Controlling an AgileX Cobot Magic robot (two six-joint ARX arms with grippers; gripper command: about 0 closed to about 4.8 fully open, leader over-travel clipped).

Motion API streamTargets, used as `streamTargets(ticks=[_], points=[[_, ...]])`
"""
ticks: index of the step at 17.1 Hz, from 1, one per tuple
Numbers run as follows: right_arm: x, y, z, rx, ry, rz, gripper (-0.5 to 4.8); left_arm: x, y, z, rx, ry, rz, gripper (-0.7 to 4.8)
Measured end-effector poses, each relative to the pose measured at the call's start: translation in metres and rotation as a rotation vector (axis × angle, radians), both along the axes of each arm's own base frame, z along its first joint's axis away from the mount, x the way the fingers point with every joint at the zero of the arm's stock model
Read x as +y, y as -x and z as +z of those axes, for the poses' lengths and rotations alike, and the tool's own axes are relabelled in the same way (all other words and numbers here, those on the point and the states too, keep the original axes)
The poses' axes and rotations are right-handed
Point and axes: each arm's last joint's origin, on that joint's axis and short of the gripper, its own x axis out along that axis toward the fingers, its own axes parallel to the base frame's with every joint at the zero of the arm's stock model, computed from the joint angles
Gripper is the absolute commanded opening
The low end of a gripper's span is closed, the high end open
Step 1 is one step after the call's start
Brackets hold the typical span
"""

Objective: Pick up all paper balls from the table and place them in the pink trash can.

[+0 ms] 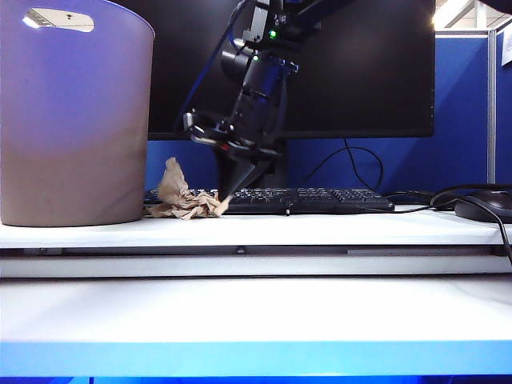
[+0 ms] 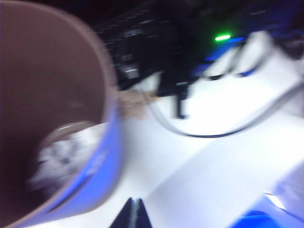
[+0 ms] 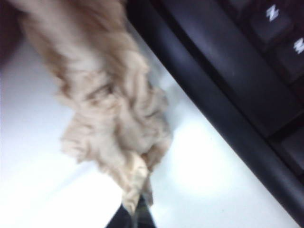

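Note:
A tan-brown paper ball lies on the white table between the pink trash can and the keyboard. My right gripper points down at the ball's keyboard-side edge. In the right wrist view its jaws are shut on a corner of the tan paper ball. My left gripper shows only in its own wrist view, shut and empty, hovering above the table beside the pink trash can. A white paper ball lies inside the can. The tan paper ball appears blurred beyond the rim.
A black keyboard runs behind the tan ball, close to the right gripper, with a monitor above it. A black mouse and cables lie at the right. The table's blue front edge is nearest the camera.

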Motion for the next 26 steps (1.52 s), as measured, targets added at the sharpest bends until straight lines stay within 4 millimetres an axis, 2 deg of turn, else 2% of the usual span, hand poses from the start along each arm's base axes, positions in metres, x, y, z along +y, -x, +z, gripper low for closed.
streamTargets(ticks=[2, 3, 7, 9, 10, 12, 14, 16, 18, 20, 21, 22, 23, 24, 26], points=[[-0.003, 0.004, 0.016, -0.031, -0.012, 0.001, -0.01, 0.004, 0.004, 0.003, -0.042, -0.059, 0.081, -0.05], [-0.007, 0.008, 0.033, -0.073, -0.018, -0.009, -0.01, 0.005, 0.005, 0.005, -0.059, -0.085, 0.117, -0.05], [-0.03, 0.042, 0.15, -0.436, -0.225, -0.033, -0.01, 0.012, 0.013, 0.012, -0.14, -0.16, 0.243, -0.05], [-0.042, 0.066, 0.209, -0.624, -0.416, -0.032, -0.01, 0.017, 0.017, 0.018, -0.197, -0.226, 0.361, -0.05], [-0.047, 0.078, 0.235, -0.679, -0.576, 0.019, -0.01, 0.019, 0.019, 0.019, -0.208, -0.241, 0.388, -0.05], [-0.042, 0.095, 0.265, -0.654, -0.895, 0.227, -0.01, 0.021, 0.026, 0.022, -0.229, -0.244, 0.407, -0.05], [-0.02, 0.102, 0.259, -0.594, -0.941, 0.285, -0.01, 0.022, 0.032, 0.025, -0.243, -0.239, 0.416, -0.05], [0.012, 0.105, 0.245, -0.569, -0.966, 0.344, -0.01, 0.025, 0.043, 0.028, -0.259, -0.216, 0.429, -0.05], [0.032, 0.098, 0.229, -0.587, -0.965, 0.32, -0.01, 0.029, 0.062, 0.032, -0.273, -0.187, 0.424, -0.05], [0.046, 0.082, 0.211, -0.633, -0.964, 0.268, 0.08, 0.034, 0.087, 0.036, -0.288, -0.15, 0.408, -0.05], [0.049, 0.076, 0.205, -0.65, -0.965, 0.25, 1.17, 0.037, 0.102, 0.038, -0.31, -0.13, 0.404, -0.05], [0.051, 0.073, 0.202, -0.669, -0.968, 0.236, 4.09, 0.039, 0.115, 0.041, -0.336, -0.101, 0.402, -0.05], [0.052, 0.072, 0.202, -0.678, -0.974, 0.237, 4.79, 0.041, 0.125, 0.042, -0.358, -0.078, 0.395, -0.03], [0.052, 0.072, 0.202, -0.68, -0.978, 0.237, 4.79, 0.043, 0.134, 0.044, -0.378, -0.066, 0.397, -0.01], [0.05, 0.075, 0.206, -0.629, -0.996, 0.217, 4.79, 0.048, 0.154, 0.048, -0.446, -0.035, 0.403, 1.15]])
